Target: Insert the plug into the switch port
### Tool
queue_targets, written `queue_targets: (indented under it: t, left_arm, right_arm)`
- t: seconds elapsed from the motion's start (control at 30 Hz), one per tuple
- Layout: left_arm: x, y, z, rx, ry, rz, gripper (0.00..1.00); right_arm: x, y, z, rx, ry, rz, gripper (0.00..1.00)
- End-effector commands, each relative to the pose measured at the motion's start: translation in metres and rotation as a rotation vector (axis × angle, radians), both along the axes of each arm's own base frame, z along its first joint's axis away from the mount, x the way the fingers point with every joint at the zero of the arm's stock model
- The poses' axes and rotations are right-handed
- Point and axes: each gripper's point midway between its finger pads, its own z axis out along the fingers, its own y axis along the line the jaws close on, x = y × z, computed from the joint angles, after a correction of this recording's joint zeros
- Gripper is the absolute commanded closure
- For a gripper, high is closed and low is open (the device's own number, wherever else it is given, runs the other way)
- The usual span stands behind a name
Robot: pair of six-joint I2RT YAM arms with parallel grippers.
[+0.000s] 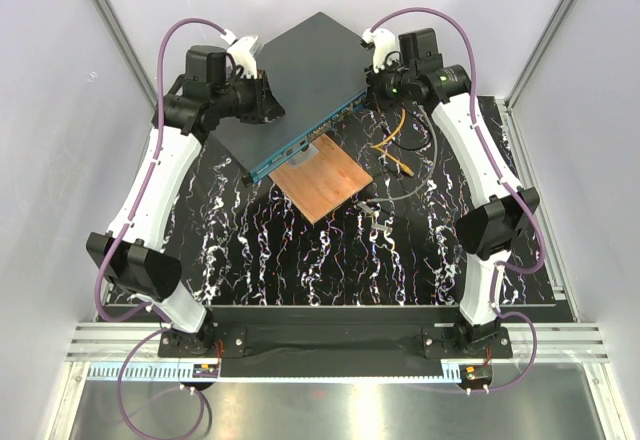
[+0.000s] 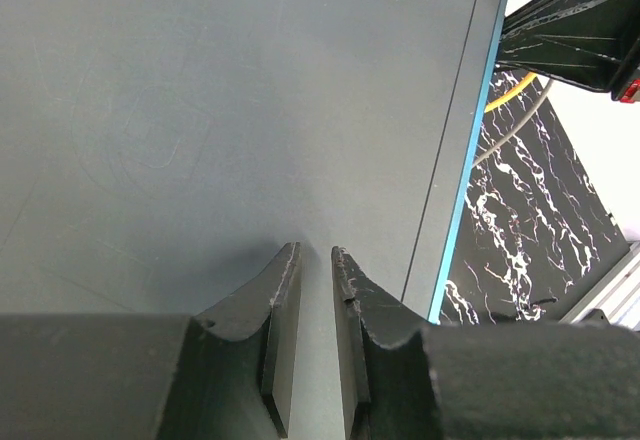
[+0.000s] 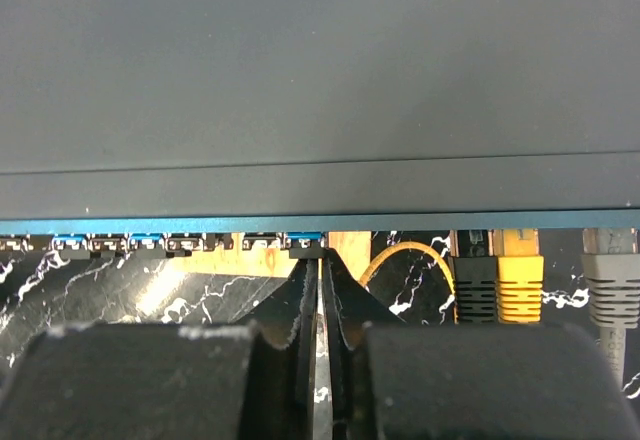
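In the top view, the wide metal box is seen lying at a slant on the marbled table, with its teal front face turned toward the arms. The left gripper is placed over the top of the box. The right gripper is placed at the right end of the front face. A copper plate lies just in front of the face, and a yellow cable is looped on the table to its right.

In the left wrist view, the fingers are held a little apart above the flat top of the box. Nothing is caught between them. The teal edge runs to the right of them, near but not touching.

In the right wrist view, the two fingers are pressed almost together, so that only a thin slit is left, and nothing is pinched. Their tips are pointed at the front face. The switch port in line with them lies right at the tips, in a row of similar ports that goes on to the left. Further right along the face, apart from the fingers, a black plug, a yellow plug and a grey plug are set against it. It cannot be told which plug is the one of the task.
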Motion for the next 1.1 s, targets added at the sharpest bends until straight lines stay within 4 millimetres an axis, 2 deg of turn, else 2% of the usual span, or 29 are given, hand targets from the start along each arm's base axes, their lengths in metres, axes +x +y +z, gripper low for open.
queue_targets:
  t: [0.0, 0.2, 0.3, 0.33, 0.4, 0.43, 0.47, 0.5, 0.53, 0.57, 0.6, 0.63, 0.67, 0.7, 0.77, 0.83, 0.87, 0.9, 0.93, 0.97, 1.0, 1.03, 1.07]
  left_arm:
    - [0.005, -0.001, 0.021, -0.017, -0.067, -0.015, 0.77]
    - [0.004, 0.000, 0.021, -0.012, -0.072, -0.013, 0.77]
    - [0.003, 0.001, 0.027, -0.007, -0.094, -0.013, 0.77]
    - [0.003, 0.003, 0.030, -0.009, -0.104, -0.013, 0.76]
    - [0.001, 0.005, 0.039, -0.028, -0.128, -0.014, 0.75]
    - [0.003, 0.008, 0.049, -0.048, -0.157, -0.005, 0.73]
    - [0.002, 0.011, 0.050, -0.057, -0.162, 0.001, 0.72]
    - [-0.003, 0.014, 0.061, -0.069, -0.196, 0.003, 0.72]
    - [-0.003, 0.017, 0.070, -0.080, -0.235, 0.007, 0.71]
    - [-0.004, 0.019, 0.076, -0.085, -0.256, 0.010, 0.69]
    - [-0.011, 0.022, 0.085, -0.093, -0.286, 0.010, 0.68]
    - [-0.012, 0.025, 0.096, -0.096, -0.329, 0.010, 0.67]
    - [-0.015, 0.026, 0.102, -0.096, -0.353, 0.005, 0.64]
    - [-0.020, 0.025, 0.111, -0.101, -0.384, -0.015, 0.63]
    - [-0.029, 0.025, 0.123, -0.074, -0.459, -0.056, 0.60]
    - [-0.044, 0.012, 0.120, -0.045, -0.488, -0.160, 0.52]
    - [-0.051, 0.005, 0.116, -0.022, -0.492, -0.203, 0.50]
    - [-0.055, -0.001, 0.109, 0.048, -0.532, -0.262, 0.47]
    - [-0.073, -0.021, 0.090, 0.078, -0.493, -0.353, 0.46]
    - [-0.081, -0.031, 0.079, 0.112, -0.492, -0.407, 0.45]
    - [-0.089, -0.040, 0.066, 0.152, -0.489, -0.453, 0.44]
    - [-0.110, -0.062, 0.051, 0.206, -0.525, -0.579, 0.43]
    - [-0.123, -0.071, 0.028, 0.237, -0.513, -0.649, 0.42]
  right_arm:
    - [0.040, 0.046, 0.065, 0.167, -0.305, 0.008, 0.92]
    - [0.043, 0.054, 0.067, 0.179, -0.312, 0.013, 0.92]
    - [0.036, 0.050, 0.069, 0.154, -0.314, 0.027, 0.89]
    - [0.032, 0.048, 0.063, 0.137, -0.303, 0.033, 0.88]
    - [0.016, 0.038, 0.075, 0.125, -0.314, 0.035, 0.85]
    - [0.009, 0.035, 0.058, 0.095, -0.284, 0.048, 0.83]
    - [-0.007, 0.027, 0.075, 0.099, -0.311, 0.051, 0.80]
    - [-0.016, 0.022, 0.077, 0.093, -0.312, 0.054, 0.78]
    - [-0.026, 0.018, 0.059, 0.069, -0.278, 0.074, 0.74]
    - [-0.044, 0.009, 0.073, 0.070, -0.300, 0.078, 0.73]
    - [-0.052, 0.004, 0.059, 0.052, -0.265, 0.081, 0.70]
    - [-0.061, -0.003, 0.057, 0.039, -0.255, 0.084, 0.69]
    - [-0.075, -0.012, 0.068, 0.043, -0.274, 0.080, 0.67]
    - [-0.084, -0.017, 0.059, 0.042, -0.244, 0.090, 0.64]
    - [-0.108, -0.031, 0.063, 0.045, -0.225, 0.089, 0.60]
    - [-0.128, -0.040, 0.046, 0.036, -0.160, 0.100, 0.50]
    - [-0.141, -0.048, 0.053, 0.044, -0.173, 0.090, 0.47]
    - [-0.145, -0.057, 0.039, 0.044, -0.127, 0.067, 0.45]
    - [-0.151, -0.066, 0.033, 0.045, -0.100, 0.044, 0.40]
    - [-0.158, -0.075, 0.034, 0.054, -0.098, 0.015, 0.38]
    - [-0.157, -0.093, 0.018, 0.057, -0.046, -0.044, 0.36]
    - [-0.162, -0.100, 0.009, 0.082, 0.011, -0.081, 0.34]
    - [-0.165, -0.108, 0.005, 0.101, 0.038, -0.111, 0.32]
